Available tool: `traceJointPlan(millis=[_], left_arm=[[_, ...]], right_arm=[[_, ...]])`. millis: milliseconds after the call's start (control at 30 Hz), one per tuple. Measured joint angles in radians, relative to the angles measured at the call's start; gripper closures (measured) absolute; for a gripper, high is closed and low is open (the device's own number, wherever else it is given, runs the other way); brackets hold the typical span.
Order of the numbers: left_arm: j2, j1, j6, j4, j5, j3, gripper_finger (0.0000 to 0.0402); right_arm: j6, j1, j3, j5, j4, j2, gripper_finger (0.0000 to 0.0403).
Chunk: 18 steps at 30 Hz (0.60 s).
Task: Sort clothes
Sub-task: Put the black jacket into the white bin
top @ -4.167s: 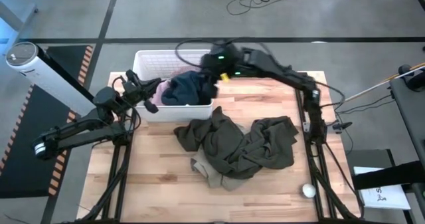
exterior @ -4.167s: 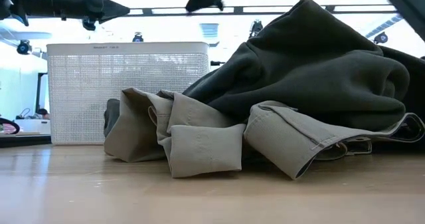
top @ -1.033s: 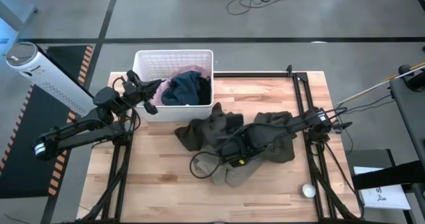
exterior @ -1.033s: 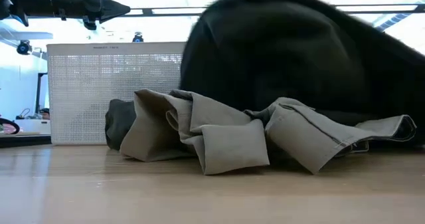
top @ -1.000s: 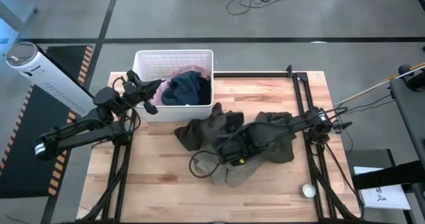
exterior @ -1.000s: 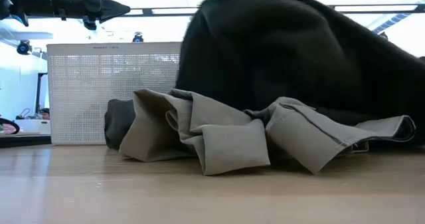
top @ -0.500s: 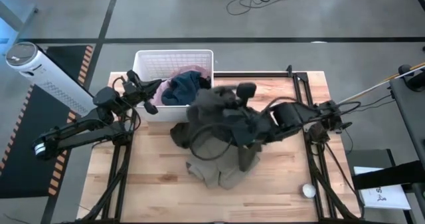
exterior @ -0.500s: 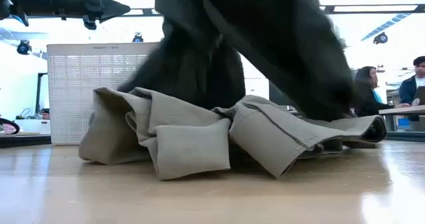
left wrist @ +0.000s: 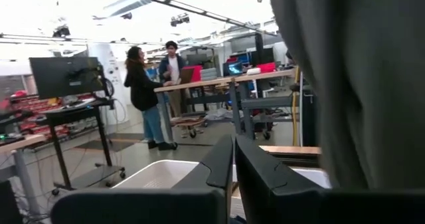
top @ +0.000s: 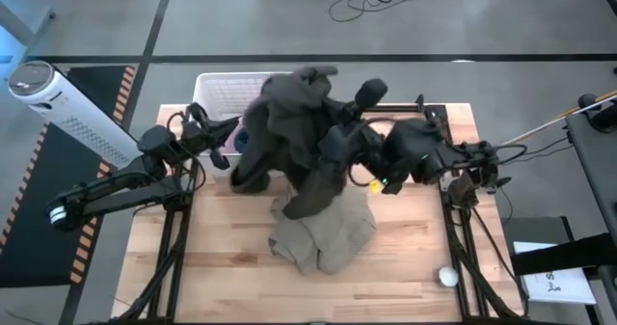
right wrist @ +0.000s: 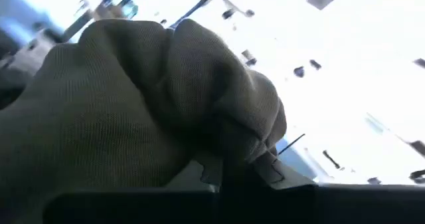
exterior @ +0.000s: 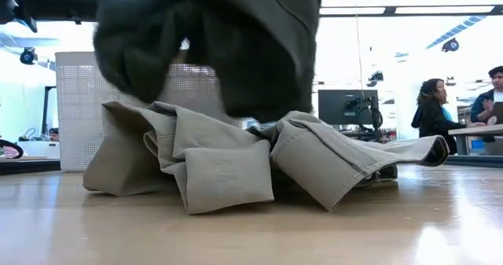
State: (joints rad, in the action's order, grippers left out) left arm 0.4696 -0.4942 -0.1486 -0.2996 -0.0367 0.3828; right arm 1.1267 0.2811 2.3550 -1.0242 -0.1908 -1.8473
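Right end effector (top: 333, 137), high view: fingers clamped on a dark olive garment (top: 289, 122), lifted off the table (top: 424, 257) and hanging in the air in front of and above the white basket (top: 217, 89), hiding most of it. Fingertips buried in the cloth. Khaki garment (top: 318, 238) lies crumpled on the table just in front of the basket, below the hanging one. Small white ball (top: 448, 277) sits well apart from the basket, near the table's front right corner. Left end effector (top: 220, 130) hovers at the basket's left side, fingers together, holding nothing.

Low view: khaki garment (exterior: 228, 167) folded in a heap on the table, in front of the basket (exterior: 78, 108). Dark olive garment (exterior: 236, 37) hangs above it; cannot tell if they touch. People (exterior: 428, 108) stand at desks in the room beyond.

Left wrist view: left fingers (left wrist: 262, 177) pressed together, basket rim (left wrist: 156, 174) beyond them, olive cloth (left wrist: 358, 78) hanging beside. Two people (left wrist: 143, 91) stand in the room.

Right wrist view: olive cloth (right wrist: 133, 111) bunched in the right end effector.
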Motion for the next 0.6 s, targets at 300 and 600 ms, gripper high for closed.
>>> traceJointPlan(millis=[300, 600], left_arm=[[0.032, 0.000, 0.008, -0.031, -0.034, 0.000, 0.0335], [0.041, 0.000, 0.002, -0.056, 0.011, 0.000, 0.0252]], right_arm=[[0.158, -0.081, 0.000, 0.200, 0.272, 0.001, 0.0401], [0.156, -0.214, 0.000, 0.364, 0.398, -0.011, 0.0401]])
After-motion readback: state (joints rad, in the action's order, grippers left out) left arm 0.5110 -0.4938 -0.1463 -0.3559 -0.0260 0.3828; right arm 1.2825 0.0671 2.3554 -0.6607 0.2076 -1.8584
